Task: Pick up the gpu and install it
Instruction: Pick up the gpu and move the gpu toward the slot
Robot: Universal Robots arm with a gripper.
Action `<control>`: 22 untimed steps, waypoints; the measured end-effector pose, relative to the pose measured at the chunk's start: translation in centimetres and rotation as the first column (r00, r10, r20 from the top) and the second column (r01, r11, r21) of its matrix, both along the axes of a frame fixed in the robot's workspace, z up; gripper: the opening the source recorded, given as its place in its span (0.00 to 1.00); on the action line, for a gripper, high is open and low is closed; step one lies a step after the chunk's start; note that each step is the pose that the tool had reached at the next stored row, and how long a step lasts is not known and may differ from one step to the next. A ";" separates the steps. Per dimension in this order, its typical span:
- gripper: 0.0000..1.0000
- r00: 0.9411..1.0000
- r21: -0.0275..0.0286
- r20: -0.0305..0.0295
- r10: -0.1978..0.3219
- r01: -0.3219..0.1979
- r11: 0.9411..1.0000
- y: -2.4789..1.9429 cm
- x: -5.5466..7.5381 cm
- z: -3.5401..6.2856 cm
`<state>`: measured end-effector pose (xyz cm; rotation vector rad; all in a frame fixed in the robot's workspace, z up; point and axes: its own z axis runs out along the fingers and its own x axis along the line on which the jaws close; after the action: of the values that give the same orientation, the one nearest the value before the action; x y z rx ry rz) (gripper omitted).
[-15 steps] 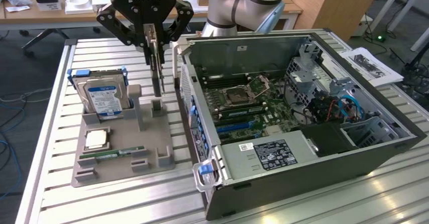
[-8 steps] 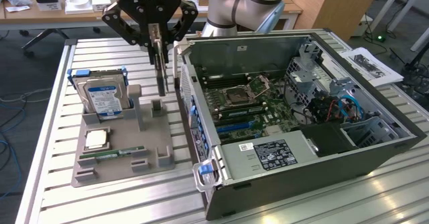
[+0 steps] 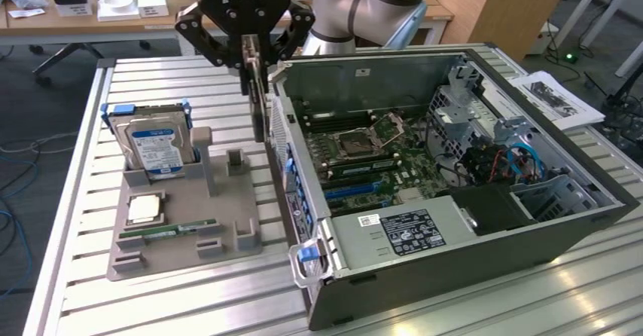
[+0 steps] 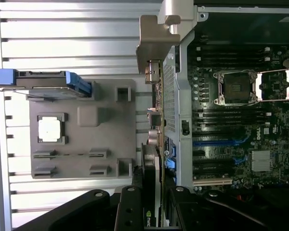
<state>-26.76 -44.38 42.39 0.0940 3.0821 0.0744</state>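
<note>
- I see the gripper [image 3: 250, 56] partly closed, its two fingers pinching the gpu [image 3: 258, 106] on its flat faces at one end; nothing else is in the grip.
- The gpu hangs straight down from the claw, edge-on in the exterior view. It is over the slatted table [image 3: 150, 298], in the gap between the grey parts tray [image 3: 231, 200] and the open computer case [image 3: 452, 276].
- In the wrist view the card [image 4: 153, 159] runs along just outside the case's perforated wall. Its silvery end bracket [image 4: 154, 33] is at the end away from the fingers [image 4: 130, 202].
- I cannot tell whether the card touches that case wall.
- The card is not in the case; the motherboard [image 3: 362, 155] lies exposed, its CPU socket [image 4: 236, 87] open.
- On the tray: a hard drive [image 3: 156, 151] standing upright, a CPU chip [image 3: 144, 209] lying flat, and a green RAM stick [image 3: 166, 232] in its slot.
</note>
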 end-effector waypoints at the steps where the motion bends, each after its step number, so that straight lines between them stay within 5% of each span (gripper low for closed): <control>1: 0.27 1.000 0.000 0.000 0.000 0.000 1.000 0.00 0.3 0.00; 22: 0.27 1.000 0.018 0.000 0.000 0.000 1.000 0.00 7.2 0.00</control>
<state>-19.58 -44.38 42.39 0.0951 3.0818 0.1021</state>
